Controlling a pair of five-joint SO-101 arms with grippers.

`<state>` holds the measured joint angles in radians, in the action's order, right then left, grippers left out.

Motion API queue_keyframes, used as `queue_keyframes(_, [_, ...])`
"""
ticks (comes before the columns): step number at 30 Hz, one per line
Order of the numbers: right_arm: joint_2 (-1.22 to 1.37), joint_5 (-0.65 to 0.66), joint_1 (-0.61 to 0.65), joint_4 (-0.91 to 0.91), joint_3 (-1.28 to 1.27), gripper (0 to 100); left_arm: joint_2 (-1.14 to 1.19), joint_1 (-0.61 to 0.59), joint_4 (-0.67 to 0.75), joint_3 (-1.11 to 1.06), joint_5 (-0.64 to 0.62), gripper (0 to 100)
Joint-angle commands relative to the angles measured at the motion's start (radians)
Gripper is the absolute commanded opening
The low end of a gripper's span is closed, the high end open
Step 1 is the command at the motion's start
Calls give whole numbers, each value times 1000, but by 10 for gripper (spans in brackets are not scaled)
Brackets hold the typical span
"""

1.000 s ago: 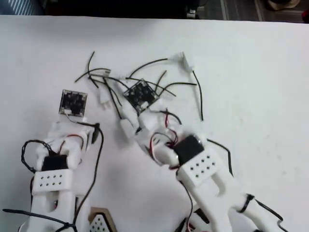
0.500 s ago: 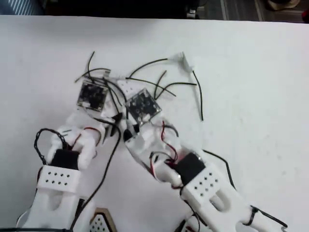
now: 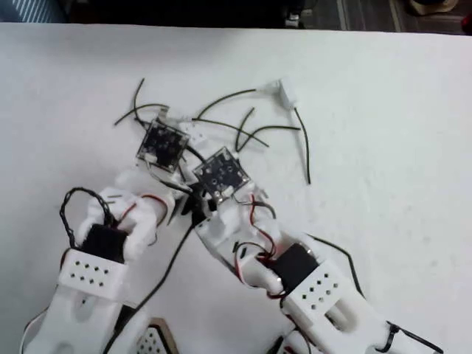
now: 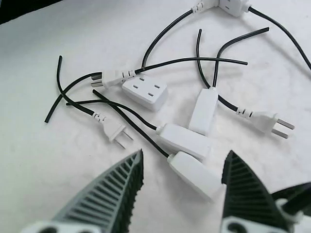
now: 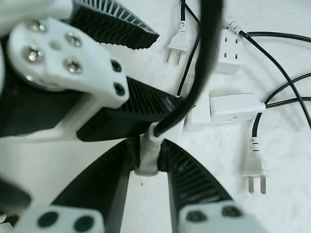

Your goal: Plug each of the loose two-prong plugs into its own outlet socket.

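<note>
Left gripper (image 4: 183, 155) released, jaws spread over nearest outlet socket (image 4: 192, 171); loose two-prong plug (image 4: 115, 132) lies just beside. Right gripper (image 5: 148, 145) clenched on white plug body (image 5: 147, 162), prongs hidden. Judgement: left should clamp socket steady; right square prongs to slots before pushing.

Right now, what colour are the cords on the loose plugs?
Black cords on white plugs, clearest in the left wrist view.

There are five white outlet sockets (image 4: 145, 92), three loose two-prong plugs (image 4: 116, 133), a fourth plug (image 4: 198, 7) seated in the far socket (image 4: 233, 5), and seemingly a fifth plug (image 5: 147, 162) gripped by the right end effector (image 5: 148, 145).
</note>
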<state>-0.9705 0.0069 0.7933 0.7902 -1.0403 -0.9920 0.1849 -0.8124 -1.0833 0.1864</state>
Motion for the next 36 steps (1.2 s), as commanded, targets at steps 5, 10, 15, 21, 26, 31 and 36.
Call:
queue_keyframes(5, [-19, -2, -1, -18, 3, 17, -21, 42, -3, 46, -6, 268])
queue_keyframes(10, [-19, -2, -30, -18, 3, 17, -21, 117, -9, 35, -6, 268])
queue_keyframes(15, [-19, -2, -30, -18, -8, 17, -21, 117, -8, 35, -6, 268])
queue_keyframes(21, [-27, -8, -125, -21, -6, 18, -19, -54, 0, 37, -15, 268])
queue_keyframes(26, [-19, -72, -285, -139, -23, 18, -10, -116, -38, 21, -15, 314])
queue_keyframes(31, [-19, -84, -343, -245, -78, 18, -8, -111, -71, 21, -35, 373])
queue_keyframes(36, [-19, -81, -344, -265, -95, 18, 45, -91, -72, 34, -37, 373])
